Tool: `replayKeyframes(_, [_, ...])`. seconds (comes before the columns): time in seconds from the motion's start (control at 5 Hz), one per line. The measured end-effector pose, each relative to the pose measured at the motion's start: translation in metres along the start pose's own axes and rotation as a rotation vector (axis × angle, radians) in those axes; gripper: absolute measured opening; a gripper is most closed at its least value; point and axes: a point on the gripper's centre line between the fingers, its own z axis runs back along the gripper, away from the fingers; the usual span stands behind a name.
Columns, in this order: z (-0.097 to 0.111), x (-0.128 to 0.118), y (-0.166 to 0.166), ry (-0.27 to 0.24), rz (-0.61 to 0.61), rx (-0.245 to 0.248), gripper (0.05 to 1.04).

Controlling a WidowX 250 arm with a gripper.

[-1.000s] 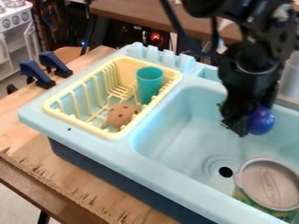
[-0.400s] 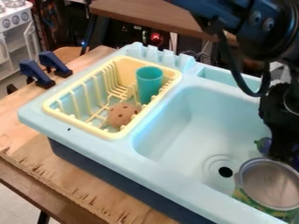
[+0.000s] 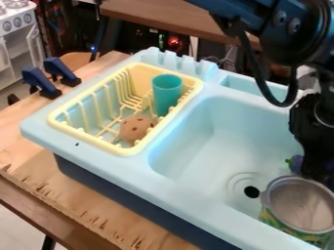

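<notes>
At the right edge, the black gripper (image 3: 316,171) hangs low over the right part of the sink, just behind a metal-rimmed can (image 3: 301,202). It is shut on a purple toy with a green stem (image 3: 295,163), which pokes out on its left side; the rest of the toy is hidden behind the gripper. The can stands in the front right of the light blue basin (image 3: 196,141), its green and yellow side partly showing. Whether gripper and can touch, I cannot tell.
A yellow dish rack (image 3: 124,150) sits left of the basin, holding an upright teal cup (image 3: 167,93) and a brown spotted ball (image 3: 137,128). Two dark blue clamps (image 3: 40,82) stand on the wooden table (image 3: 29,134) at the left. The basin has a dark drain hole (image 3: 252,192).
From the middle of the basin's far side, the gripper has gone right and lower, carrying the purple toy along. During the last half second it has barely shifted.
</notes>
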Motion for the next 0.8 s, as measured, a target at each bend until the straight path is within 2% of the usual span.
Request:
replayKeyframes(0.2, [0.005,0.003,0.0,-0.012,-0.021,-0.016,0.987])
replayKeyframes(0.4, [0.022,0.015,0.0,-0.006,-0.008,-0.059,0.989])
replayKeyframes(0.6, [0.022,0.02,0.001,0.017,-0.008,-0.066,0.989])
replayKeyframes(0.8, [0.031,0.024,0.001,0.035,-0.008,-0.085,0.99])
